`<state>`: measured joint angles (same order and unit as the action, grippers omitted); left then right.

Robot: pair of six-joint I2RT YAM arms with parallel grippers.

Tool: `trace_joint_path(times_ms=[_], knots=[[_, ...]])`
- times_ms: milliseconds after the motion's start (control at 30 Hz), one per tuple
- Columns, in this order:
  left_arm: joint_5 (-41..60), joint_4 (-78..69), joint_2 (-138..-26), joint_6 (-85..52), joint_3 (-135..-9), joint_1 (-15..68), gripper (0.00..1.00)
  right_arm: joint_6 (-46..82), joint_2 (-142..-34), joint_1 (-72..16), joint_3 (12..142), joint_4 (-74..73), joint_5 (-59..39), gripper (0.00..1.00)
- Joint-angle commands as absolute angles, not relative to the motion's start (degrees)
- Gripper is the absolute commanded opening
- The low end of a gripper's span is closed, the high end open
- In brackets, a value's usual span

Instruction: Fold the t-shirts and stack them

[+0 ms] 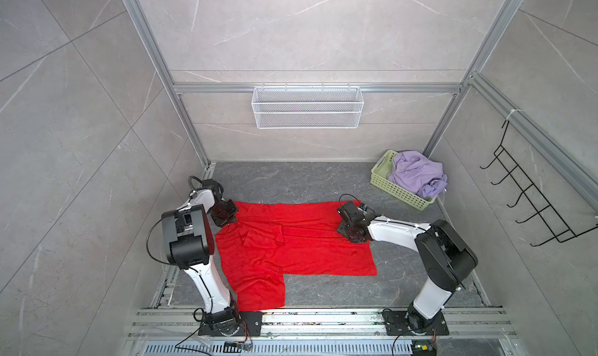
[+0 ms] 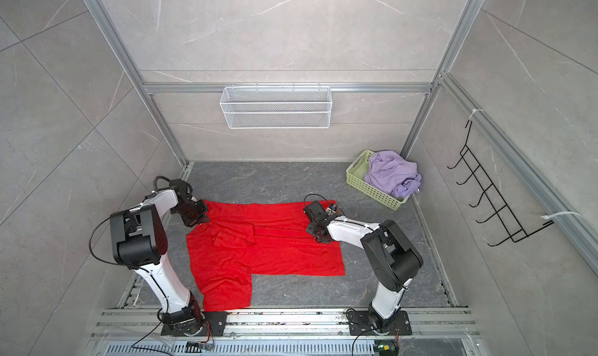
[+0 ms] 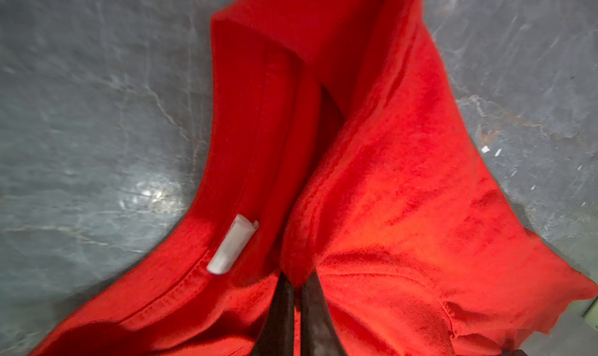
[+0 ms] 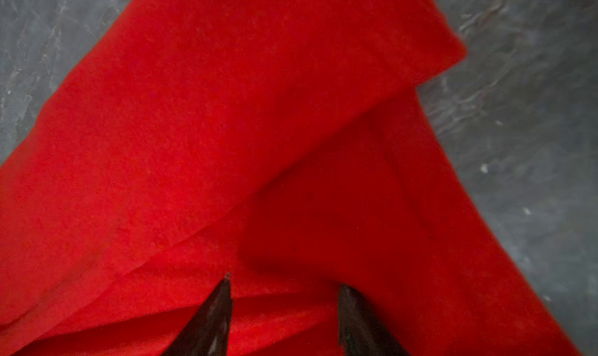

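Observation:
The red t-shirt (image 1: 301, 250) (image 2: 271, 250) lies spread on the dark table, its far edge folded over and one sleeve reaching toward the front. My left gripper (image 1: 230, 222) (image 2: 201, 223) sits at the shirt's far left corner by the collar. In the left wrist view the left gripper (image 3: 297, 281) is shut on a pinch of red cloth beside the white neck label (image 3: 231, 246). My right gripper (image 1: 343, 233) (image 2: 313, 233) is low over the shirt's far right part. Seen from the right wrist, it (image 4: 284, 284) is open, with red cloth between the jaws. The lilac t-shirt (image 1: 417, 176) (image 2: 393, 173) is crumpled in the basket.
The pale green lattice basket (image 1: 383, 176) (image 2: 357, 173) stands at the table's back right corner. A white wire basket (image 1: 307, 111) hangs on the back rail. A black hook rack (image 1: 530, 202) is on the right wall. Aluminium rails run along the front edge.

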<state>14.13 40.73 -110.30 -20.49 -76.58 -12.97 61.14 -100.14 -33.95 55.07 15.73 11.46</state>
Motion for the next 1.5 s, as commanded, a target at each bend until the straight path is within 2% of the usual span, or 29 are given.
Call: trace_joint_path(times_ms=[0,433,567,733,800,1033,1167,1467], knots=[[13.36,41.75,-111.72,-17.94,-79.49,-14.01,0.00,62.14,-101.35,-32.45,51.79,23.68,13.89,0.55],[10.12,44.92,-113.23,-15.38,-83.17,-16.46,0.04,60.23,-103.89,-30.78,54.71,23.38,13.24,0.55],[11.60,45.42,-113.71,-14.72,-84.31,-17.31,0.12,59.75,-104.83,-30.50,55.45,23.63,12.66,0.55],[11.16,45.15,-113.62,-14.33,-84.95,-17.38,0.16,59.68,-105.34,-30.49,56.06,23.74,12.66,0.55],[11.75,45.53,-113.73,-13.93,-85.45,-17.49,0.24,59.37,-105.41,-30.41,56.48,23.96,12.32,0.55],[15.51,46.27,-109.96,-14.55,-84.63,-17.49,0.31,55.89,-101.37,-30.76,61.18,25.90,12.65,0.55],[22.45,44.81,-108.37,-17.60,-84.53,-17.12,0.33,53.76,-99.71,-31.01,66.06,24.30,12.77,0.55],[26.15,40.29,-111.85,-23.86,-85.72,-9.98,0.36,54.16,-113.83,-30.50,83.24,20.78,13.08,0.55]])
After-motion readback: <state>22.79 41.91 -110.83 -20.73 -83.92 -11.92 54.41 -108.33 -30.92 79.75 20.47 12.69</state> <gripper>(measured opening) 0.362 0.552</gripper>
